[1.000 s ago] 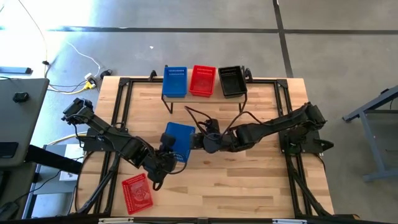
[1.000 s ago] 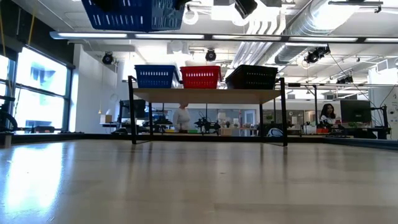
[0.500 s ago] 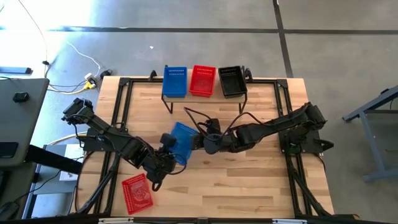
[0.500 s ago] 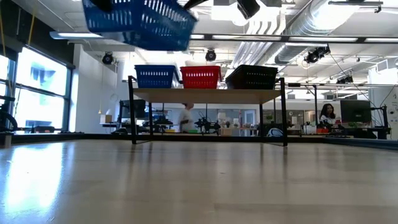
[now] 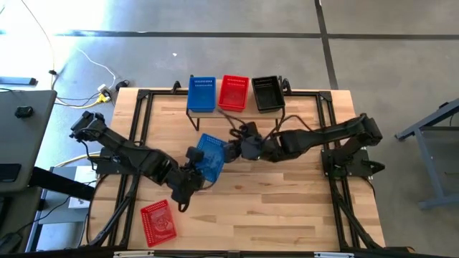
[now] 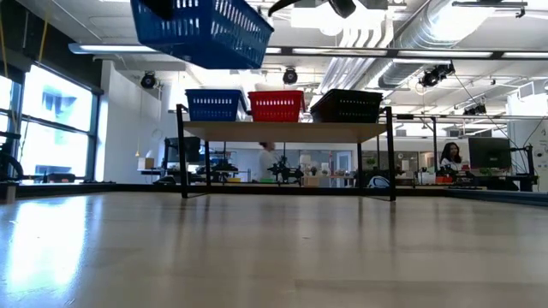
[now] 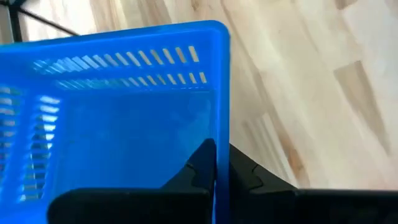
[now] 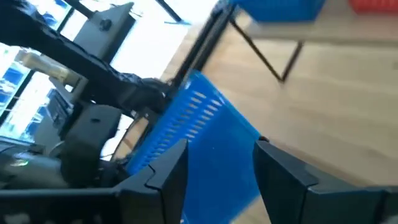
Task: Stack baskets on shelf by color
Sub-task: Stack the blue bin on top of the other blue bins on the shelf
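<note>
A blue basket (image 5: pixel 209 154) hangs tilted above the table's middle, and the low view shows it high up (image 6: pixel 201 34). My left gripper (image 5: pixel 195 165) is shut on it from the near left. My right gripper (image 5: pixel 232 150) stands open just right of the basket, its fingers apart before the basket's blue wall (image 8: pixel 211 155); I cannot tell if they touch it. On the shelf (image 6: pixel 282 131) at the far edge sit a blue basket (image 5: pixel 201 93), a red one (image 5: pixel 234 92) and a black one (image 5: pixel 267 93). Another red basket (image 5: pixel 158 222) lies on the table at the near left. My left gripper pinches one side wall of the blue basket at its rim (image 7: pixel 222 134), one finger inside the basket and one outside. The basket is lifted clear of the table and tilted, reaching away from the fingers toward the shelf.
Black frame bars (image 5: pixel 136 143) run along the table's left and right sides. Bare wood lies between the shelf's legs and the table's near edge (image 5: pixel 272 208). Beyond the table the low view shows a room with desks and a person far off (image 6: pixel 449 158).
My right gripper has let go of the blue basket and drawn back toward the shelf and the table's right. The basket stays with my left gripper; it has moved a little toward the far edge, turned about and tipped from level to slanting.
</note>
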You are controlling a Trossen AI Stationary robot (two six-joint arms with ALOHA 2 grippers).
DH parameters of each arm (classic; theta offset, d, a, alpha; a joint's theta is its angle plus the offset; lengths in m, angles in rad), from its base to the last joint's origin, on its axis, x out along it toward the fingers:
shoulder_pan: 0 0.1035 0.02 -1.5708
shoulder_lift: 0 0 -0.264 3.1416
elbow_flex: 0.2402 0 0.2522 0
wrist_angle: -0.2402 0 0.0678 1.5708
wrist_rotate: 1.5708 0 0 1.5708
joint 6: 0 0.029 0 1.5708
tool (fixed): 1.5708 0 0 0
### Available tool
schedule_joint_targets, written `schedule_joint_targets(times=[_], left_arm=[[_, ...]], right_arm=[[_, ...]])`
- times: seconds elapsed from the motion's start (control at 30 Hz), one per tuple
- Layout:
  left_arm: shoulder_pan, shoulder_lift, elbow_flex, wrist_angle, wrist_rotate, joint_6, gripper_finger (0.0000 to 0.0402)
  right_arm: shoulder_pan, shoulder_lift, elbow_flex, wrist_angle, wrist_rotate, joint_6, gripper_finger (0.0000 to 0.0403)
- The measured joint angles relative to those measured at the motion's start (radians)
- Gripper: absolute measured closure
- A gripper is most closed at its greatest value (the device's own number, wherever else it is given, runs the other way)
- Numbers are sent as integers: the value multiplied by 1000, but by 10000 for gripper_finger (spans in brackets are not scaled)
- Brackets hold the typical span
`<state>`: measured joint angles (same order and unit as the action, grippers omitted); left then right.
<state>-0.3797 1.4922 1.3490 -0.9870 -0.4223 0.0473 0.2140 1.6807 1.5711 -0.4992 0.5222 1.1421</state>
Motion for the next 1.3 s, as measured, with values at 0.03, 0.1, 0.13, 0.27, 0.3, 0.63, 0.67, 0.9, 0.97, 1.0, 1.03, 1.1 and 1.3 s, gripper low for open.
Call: schedule_joint_targets(times=[0.03, 0.1, 0.13, 0.27, 0.3, 0.63, 0.67, 0.9, 0.97, 1.0, 1.03, 1.1, 1.3], left_arm=[[13, -5, 0, -5, 6, 8, 401], [51, -19, 0, 2, 26, 26, 401], [71, -29, 0, -4, 42, 35, 401], [165, -68, 0, 12, 71, 80, 401], [192, -80, 0, 12, 77, 92, 401], [511, -195, 0, 44, 179, 228, 401], [545, -203, 0, 49, 192, 242, 401], [758, -234, 1, 87, 305, 336, 401], [809, -234, 1, 96, 339, 356, 401], [834, -234, 1, 100, 349, 362, 401], [857, -234, 1, 102, 361, 370, 401], [898, -232, 1, 105, 393, 383, 401], [987, -212, 1, 120, 464, 442, 401]], right_arm=[[-8, -10, 0, 3, 1, -26, 240], [-23, -31, 0, 1, 12, -77, 241], [-30, -43, 0, 1, 22, -106, 242], [-68, -93, 0, -3, 28, -222, 242], [-78, -107, 0, 0, 24, -249, 242], [-172, -241, 0, -13, -8, -485, 242], [-180, -252, 0, -12, -20, -506, 242], [-237, -307, -1, -12, -63, -636, 242], [-252, -317, -2, -20, -75, -662, 242], [-260, -319, -2, -17, -81, -674, 242], [-269, -321, -2, -16, -91, -682, 242], [-285, -324, -2, -24, -118, -703, 242], [-336, -326, -2, -44, -199, -725, 242]])
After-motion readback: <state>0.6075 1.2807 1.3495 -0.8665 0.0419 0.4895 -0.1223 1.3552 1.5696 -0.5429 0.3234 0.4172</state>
